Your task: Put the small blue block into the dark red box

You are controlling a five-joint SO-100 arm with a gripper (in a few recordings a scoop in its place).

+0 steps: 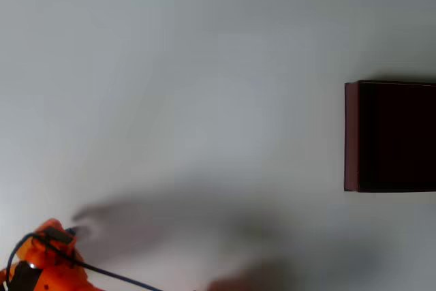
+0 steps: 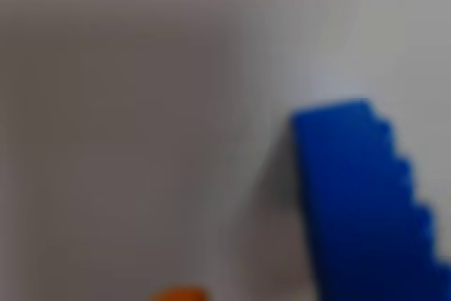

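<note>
Reach/pre-grasp step: arm point(image 1: 48, 260) low-left in overhead view, block point(image 2: 363, 202) close up on the table at right of wrist view, jaw state unclear, box point(image 1: 351, 138) well apart at right edge; next needs centring over block, then pinch.

The worktop point(image 1: 204, 66) looks smooth, matt and pale grey. The box point(image 1: 351, 138) has thin matt maroon walls. The block point(image 2: 359, 202) looks like smooth blue plastic, blurred.
</note>
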